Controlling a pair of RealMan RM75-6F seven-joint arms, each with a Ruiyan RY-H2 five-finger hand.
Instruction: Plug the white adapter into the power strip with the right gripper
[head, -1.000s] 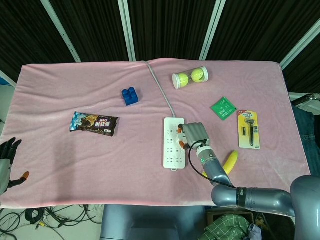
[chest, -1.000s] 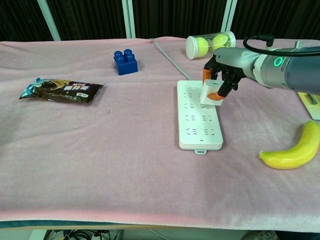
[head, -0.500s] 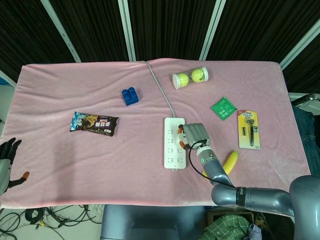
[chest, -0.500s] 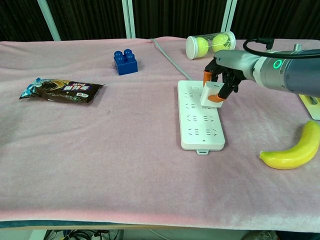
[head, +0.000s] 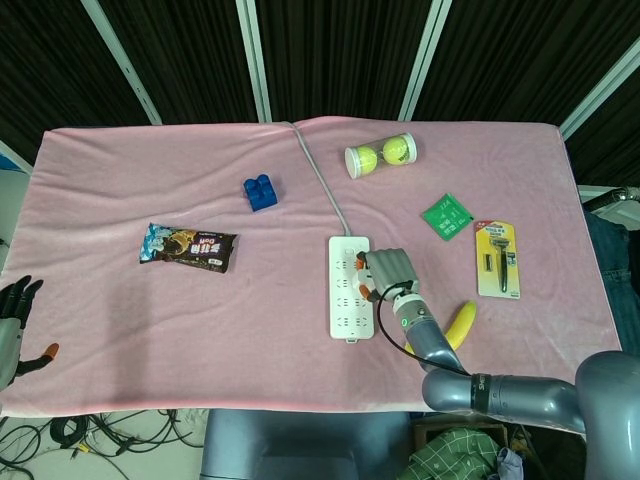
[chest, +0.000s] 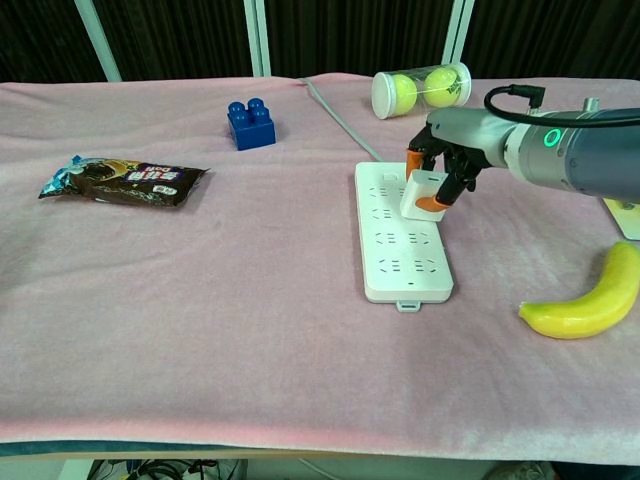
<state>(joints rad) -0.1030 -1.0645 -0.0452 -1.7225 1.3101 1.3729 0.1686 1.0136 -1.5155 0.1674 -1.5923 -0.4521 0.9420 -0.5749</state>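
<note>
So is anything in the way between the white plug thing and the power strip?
Nothing visible is. The right hand holds the white adapter right over the power strip, near its far end. The banana and the blue block lie off to the sides.

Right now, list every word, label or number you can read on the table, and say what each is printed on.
No text can be quoted with confidence.
Dark snack wrapper: white lettering, too blurred to read.
Green square packet: markings too small.
Yellow razor blister card: print too small.
White power strip and white adapter: no legible marking.
</note>
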